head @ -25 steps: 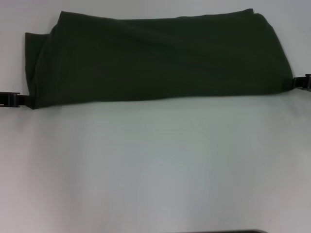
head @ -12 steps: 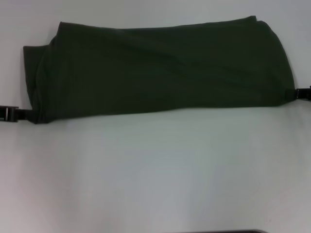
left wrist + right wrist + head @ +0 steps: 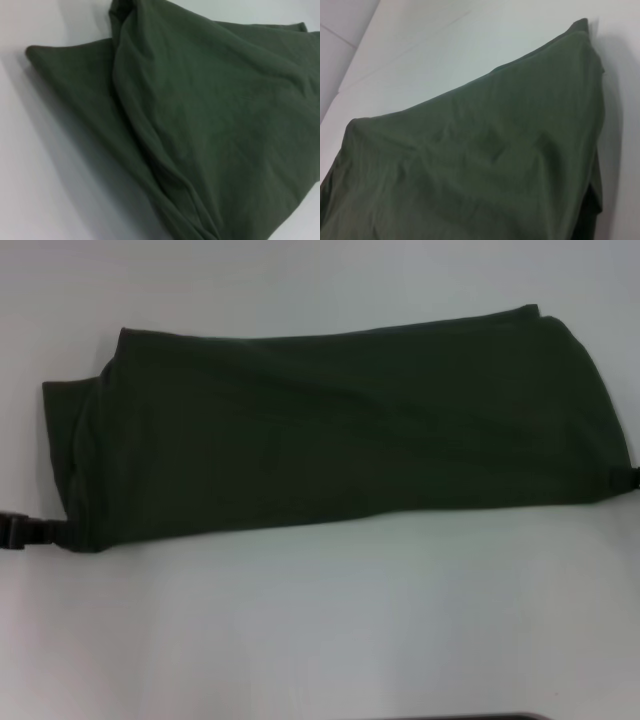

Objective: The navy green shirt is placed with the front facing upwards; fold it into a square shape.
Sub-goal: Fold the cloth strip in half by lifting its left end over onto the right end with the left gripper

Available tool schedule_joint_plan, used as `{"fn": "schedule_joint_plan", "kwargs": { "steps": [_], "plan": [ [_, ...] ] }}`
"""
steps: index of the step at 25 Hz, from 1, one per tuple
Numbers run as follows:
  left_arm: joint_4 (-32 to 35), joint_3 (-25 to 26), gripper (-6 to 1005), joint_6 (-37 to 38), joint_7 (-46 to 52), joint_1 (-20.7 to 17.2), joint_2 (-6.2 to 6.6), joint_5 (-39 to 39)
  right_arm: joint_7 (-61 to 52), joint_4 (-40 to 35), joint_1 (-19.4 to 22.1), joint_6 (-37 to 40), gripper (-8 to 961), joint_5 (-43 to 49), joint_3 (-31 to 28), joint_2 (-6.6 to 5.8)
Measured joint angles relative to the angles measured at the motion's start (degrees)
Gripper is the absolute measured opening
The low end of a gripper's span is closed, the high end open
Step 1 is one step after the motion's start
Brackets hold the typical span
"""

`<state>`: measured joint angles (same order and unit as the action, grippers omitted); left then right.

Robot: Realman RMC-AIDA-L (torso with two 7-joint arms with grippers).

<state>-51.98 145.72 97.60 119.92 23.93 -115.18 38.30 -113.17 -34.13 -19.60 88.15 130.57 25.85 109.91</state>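
A navy green shirt [image 3: 330,430] lies folded into a long band across the far half of a white bench [image 3: 330,630], plain green side up, with no lettering or collar showing. The band stretches nearly from one side of the bench to the other. At its near corner on the robot's left, the left gripper [image 3: 22,530] sits low at the bench surface, its dark tip reaching to the cloth's edge; whether its jaws are clenched on the fabric or released cannot be told from here. At the opposite end, the right gripper [image 3: 634,476] shows only as a sliver against the shirt's near corner, and the state of its jaws cannot be made out either. Seen from the wrists, the cloth is doubled, with a lower layer jutting out beyond the upper one at the left end and soft creases running across the top. The risk, as I judge it, is that the two ends travel unevenly: if one corner slips free or lags, the layers could skew or bunch, and the finished fold would come out lopsided rather than square.
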Motion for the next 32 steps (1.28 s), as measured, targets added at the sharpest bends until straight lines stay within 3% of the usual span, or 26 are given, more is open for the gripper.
{"fn": "schedule_joint_plan", "kwargs": {
  "steps": [11, 32],
  "plan": [
    [-2.5, 2.2, 12, 6.2, -0.5, -3.8, -0.31, 0.0, 2.6, 0.0, 3.5, 7.6, 12, 0.3, -0.7, -1.58],
    [-2.3, 3.4, 13, 11.1, -4.8, -7.8, -0.92, -0.7, 5.8, 0.0, 5.7, 13.3, 13, 2.8, -1.0, -0.84]
  ]
}}
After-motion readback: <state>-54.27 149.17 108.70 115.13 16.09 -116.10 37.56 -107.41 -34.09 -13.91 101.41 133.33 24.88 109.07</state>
